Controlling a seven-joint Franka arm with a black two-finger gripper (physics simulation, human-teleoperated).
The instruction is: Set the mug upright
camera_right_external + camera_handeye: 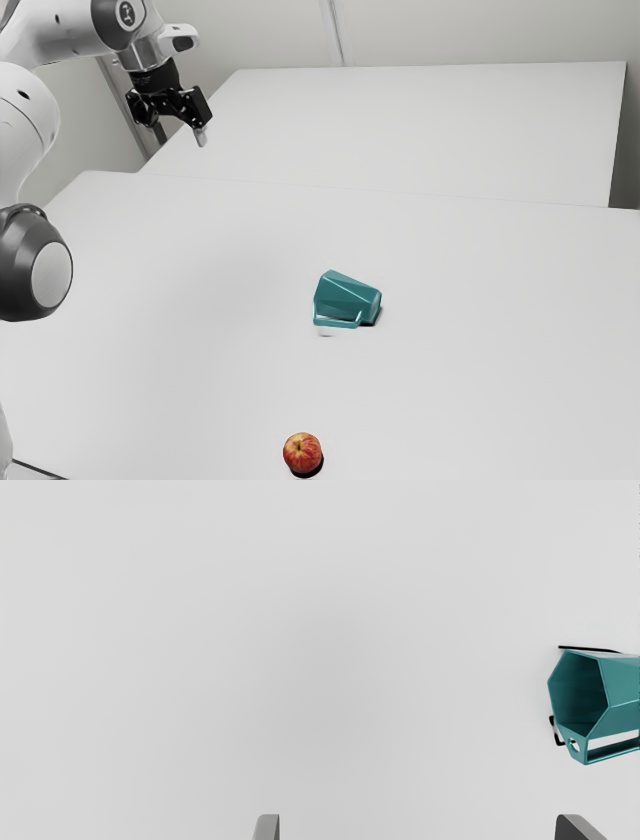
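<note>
White table [200, 380], pale wall [450, 35] behind; a second white surface [430, 130] sits past the table's far edge. Fingers [267, 828]: spread wide apart, pale grey tips, seen at the edge of the wrist view. They belong to the black gripper [181, 134], which hangs well above the table over toward the exterior view's upper left, pointing down.

White arm [65, 30] comes in from the exterior view's left; a rounded dark grey joint with a light cap [51, 275] sits lower on that same side.

Teal faceted mug [345, 297]: task item, on its side on the table, around mid-table in the exterior view, well apart from the gripper. In the wrist view it is out toward one finger's side, partly cut off by the frame. Wide open mouth [580, 695] faces the exterior view's left, base end toward the exterior view's right. Angular handle [338, 323] is on the apple's side of the mug, low by the tabletop; small round hole in it near the rim. Dark shadow beside the mug.

Red-yellow apple [302, 452]: on the table, nearer the exterior camera, well apart from the mug, dark shadow under it.
</note>
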